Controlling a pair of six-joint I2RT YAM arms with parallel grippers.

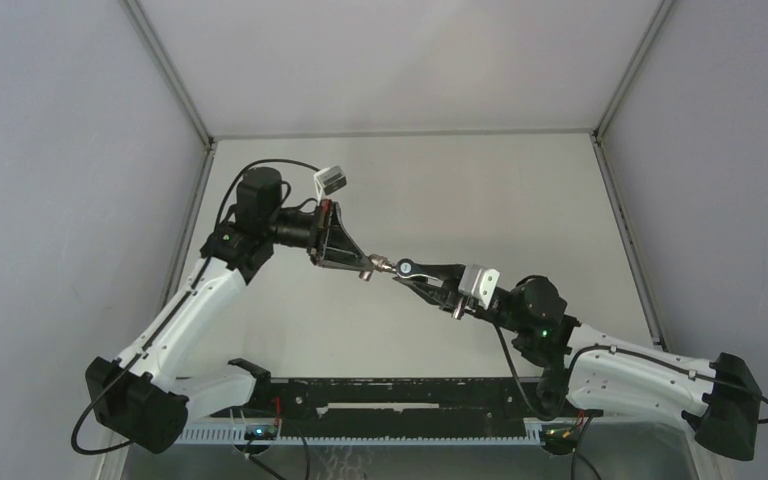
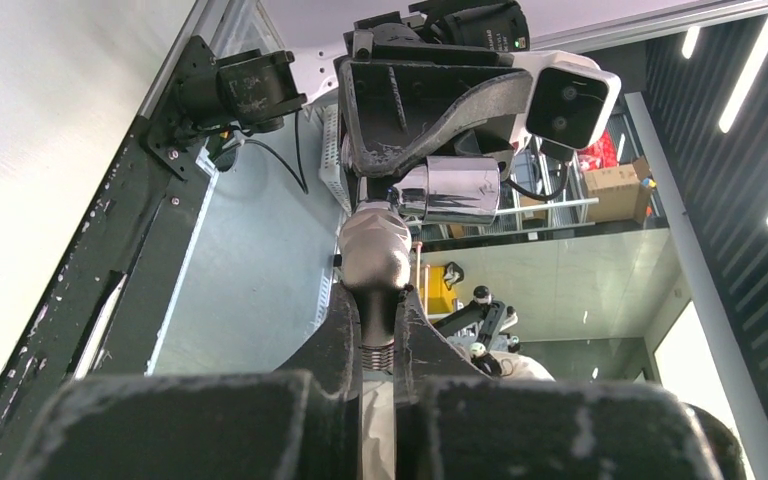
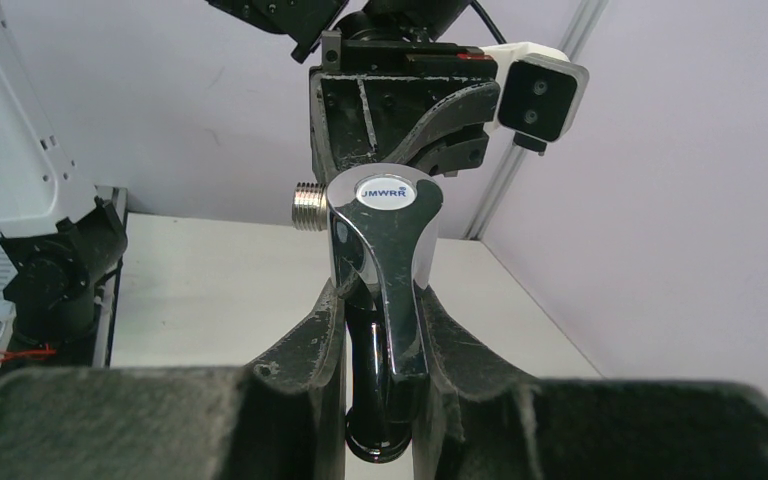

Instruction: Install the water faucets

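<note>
Both grippers meet in mid-air above the table's middle. My left gripper (image 1: 360,264) (image 2: 377,300) is shut on a stubby silver fitting (image 2: 374,255) with a rounded head and a threaded neck. My right gripper (image 1: 408,270) (image 3: 385,300) is shut on a bent chrome faucet (image 3: 385,235) with a lever handle and a blue-and-white cap. The faucet's threaded stub (image 3: 307,205) sticks out to the left, bare. In the left wrist view the faucet's shiny body (image 2: 450,190) lies just past the fitting's head. I cannot tell whether the two parts touch.
The white table (image 1: 440,200) has grey walls at the back and on both sides. A black rail (image 1: 390,395) with the arm bases runs along the near edge. The left wrist camera (image 3: 535,90) sits close behind the faucet.
</note>
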